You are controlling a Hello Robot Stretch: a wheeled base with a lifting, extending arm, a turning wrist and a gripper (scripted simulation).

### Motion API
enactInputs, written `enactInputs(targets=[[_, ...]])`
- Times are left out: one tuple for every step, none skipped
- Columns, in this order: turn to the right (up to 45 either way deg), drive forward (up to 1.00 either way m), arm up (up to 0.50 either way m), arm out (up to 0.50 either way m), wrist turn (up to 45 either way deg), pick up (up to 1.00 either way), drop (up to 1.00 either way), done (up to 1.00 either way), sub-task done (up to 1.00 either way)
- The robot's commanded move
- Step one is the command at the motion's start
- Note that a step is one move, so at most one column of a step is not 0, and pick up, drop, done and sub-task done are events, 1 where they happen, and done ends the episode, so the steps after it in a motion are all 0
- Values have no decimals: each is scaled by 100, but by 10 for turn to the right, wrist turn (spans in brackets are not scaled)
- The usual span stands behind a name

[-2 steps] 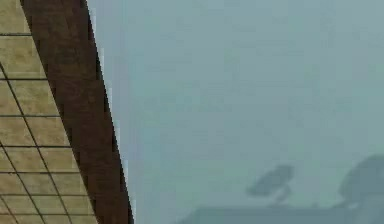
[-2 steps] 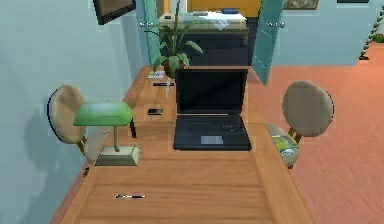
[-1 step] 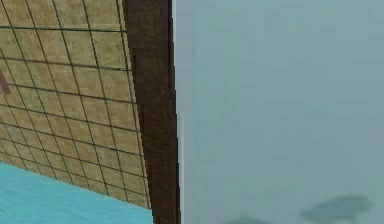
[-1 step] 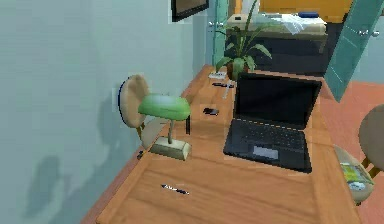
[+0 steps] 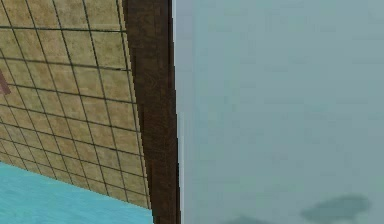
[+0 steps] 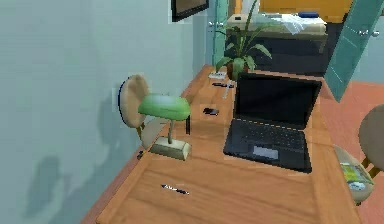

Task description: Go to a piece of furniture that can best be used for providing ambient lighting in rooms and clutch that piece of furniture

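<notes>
A desk lamp [image 6: 166, 108] with a green shade on a thin stem and a pale square base [image 6: 172, 150] stands on the wooden desk [image 6: 215, 180], near the desk's left edge and close to the pale wall. It is upright, with the shade tilted toward the arm side view's right. Right of it sits a dark laptop [image 6: 275, 120] with its lid up.
A potted plant [image 6: 240, 45], a small dark flat thing [image 6: 210, 111] and a pen [image 6: 174, 188] are on the desk. A chair with a round tan back stands by the wall. A chair [image 6: 374, 140] stands at the right, a bed [image 6: 300, 30] beyond. Ahead are a tiled wall [image 5: 70, 90], a dark post [image 5: 155, 110] and a pale wall [image 5: 280, 100].
</notes>
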Motion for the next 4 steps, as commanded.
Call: enactInputs(targets=[[0,0,38,0,0,0,0,0,0],[0,0,0,44,0,0,0,0,0],[0,0,0,0,450,0,0,0,0],[0,0,0,0,450,0,0,0,0]])
